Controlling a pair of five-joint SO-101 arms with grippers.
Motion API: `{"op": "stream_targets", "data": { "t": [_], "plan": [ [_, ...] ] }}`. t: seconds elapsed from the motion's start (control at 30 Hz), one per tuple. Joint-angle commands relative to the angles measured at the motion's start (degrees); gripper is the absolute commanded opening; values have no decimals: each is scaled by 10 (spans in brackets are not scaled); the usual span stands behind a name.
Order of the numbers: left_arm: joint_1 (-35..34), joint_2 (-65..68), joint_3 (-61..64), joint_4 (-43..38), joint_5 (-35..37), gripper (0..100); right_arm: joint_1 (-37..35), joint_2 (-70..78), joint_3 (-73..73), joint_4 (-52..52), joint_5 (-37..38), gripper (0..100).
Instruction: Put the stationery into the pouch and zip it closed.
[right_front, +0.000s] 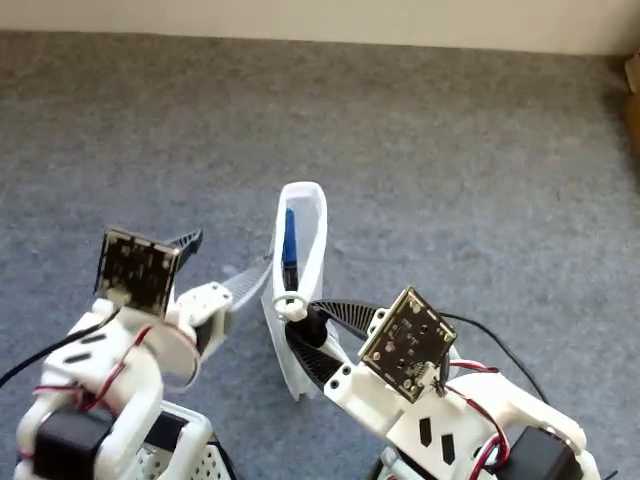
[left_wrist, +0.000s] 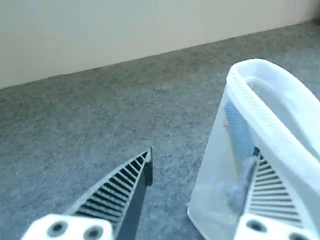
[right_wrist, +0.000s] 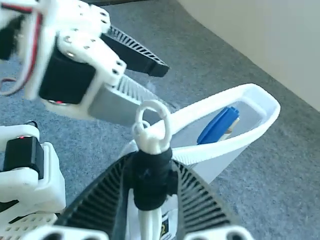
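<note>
A white translucent pouch (right_front: 303, 262) is held up above the carpet by my right gripper, its far end gaping. Inside it is a blue stationery item (right_front: 290, 240), which appears as a blue bar (right_wrist: 218, 124) through the open mouth in the right wrist view. My right gripper (right_front: 305, 325) is shut on the zipper pull's black tab (right_wrist: 148, 176), with its white ring (right_wrist: 152, 125) sticking up. My left gripper (right_front: 232, 255) is open beside the pouch (left_wrist: 250, 145). One of its fingers (left_wrist: 265, 192) lies against the pouch's side wall and the other finger (left_wrist: 127, 192) is spread away over the carpet.
Grey carpet (right_front: 460, 150) spreads below the pouch on all sides. A pale wall (left_wrist: 125, 30) runs along the far edge. The left arm's body (right_wrist: 75, 65) sits close beside the pouch. A black cable (right_front: 500, 345) trails behind the right arm.
</note>
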Motion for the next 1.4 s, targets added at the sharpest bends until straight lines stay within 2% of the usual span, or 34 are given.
{"op": "stream_targets", "data": {
  "t": [0.0,0.17,0.4,0.57,0.73,0.9,1.1,1.2,1.3,1.37],
  "plan": [
    [24,0,-78,63,-3,306,44,24,13,-22,6,5],
    [28,0,-95,102,-2,306,53,24,14,-73,-19,5],
    [77,0,-95,144,2,306,53,24,15,-121,-47,5],
    [81,-18,-95,141,49,306,43,26,15,-123,-47,5],
    [108,-95,-90,142,51,306,6,28,15,-123,-47,5],
    [111,-157,-84,143,51,306,2,29,15,-136,-47,5],
    [109,-168,-20,116,49,306,0,29,15,-138,-49,5],
    [108,-169,8,95,49,306,0,29,15,-138,-84,5],
    [106,-173,38,74,47,302,1,27,15,-135,-86,5],
    [86,-173,46,72,46,302,4,25,15,-134,-86,5]
  ]
}}
